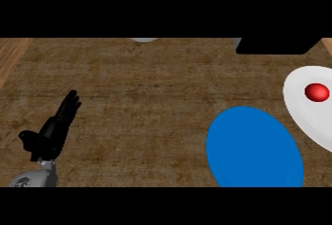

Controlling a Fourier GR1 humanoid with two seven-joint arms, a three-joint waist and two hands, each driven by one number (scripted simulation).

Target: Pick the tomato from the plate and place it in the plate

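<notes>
The counter (142,96) looks like rough brown wood with a coarse, matt grain. The tomato (317,92) is smooth and glossy red with a small highlight. It sits on a smooth white plate (304,110) with a soft sheen. The blue plate (254,149) is flat, even and matt. The left hand (48,136) is matt black on a smooth grey forearm (35,178).
</notes>
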